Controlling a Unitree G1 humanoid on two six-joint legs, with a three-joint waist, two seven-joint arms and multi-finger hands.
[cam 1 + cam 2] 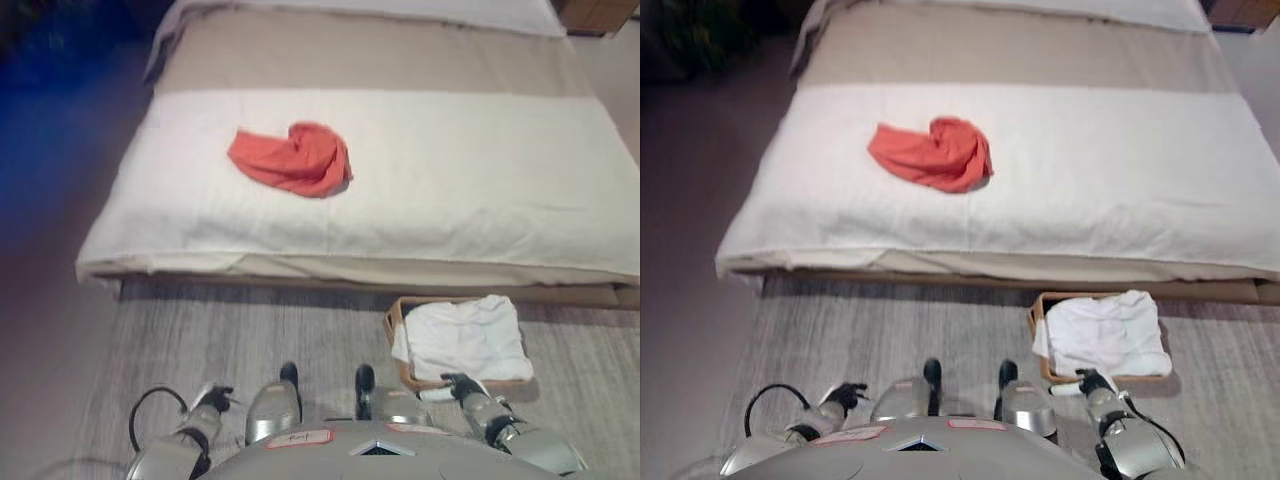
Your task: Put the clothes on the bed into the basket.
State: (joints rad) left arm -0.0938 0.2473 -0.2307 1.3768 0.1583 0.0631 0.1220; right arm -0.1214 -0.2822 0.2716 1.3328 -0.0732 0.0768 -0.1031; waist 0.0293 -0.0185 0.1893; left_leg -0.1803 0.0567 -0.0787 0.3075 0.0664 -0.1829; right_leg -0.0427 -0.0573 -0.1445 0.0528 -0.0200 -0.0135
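A crumpled red-orange garment (292,157) lies on the white cover of the bed (480,170), left of its middle. On the floor just below the bed's near edge stands a brown basket (393,322) with a white garment (465,337) heaped in it and hanging over its rim. My right hand (462,385) hovers low at the basket's near edge, its fingers relaxed and holding nothing. Low over the floor at the lower left is my left hand (213,400), also relaxed and empty. Both hands are far from the red garment.
A beige band (370,55) runs across the far part of the bed, with a pale pillow edge (400,10) behind it. Grey striped carpet (250,320) covers the floor between me and the bed. A wooden piece of furniture (600,12) shows at the top right.
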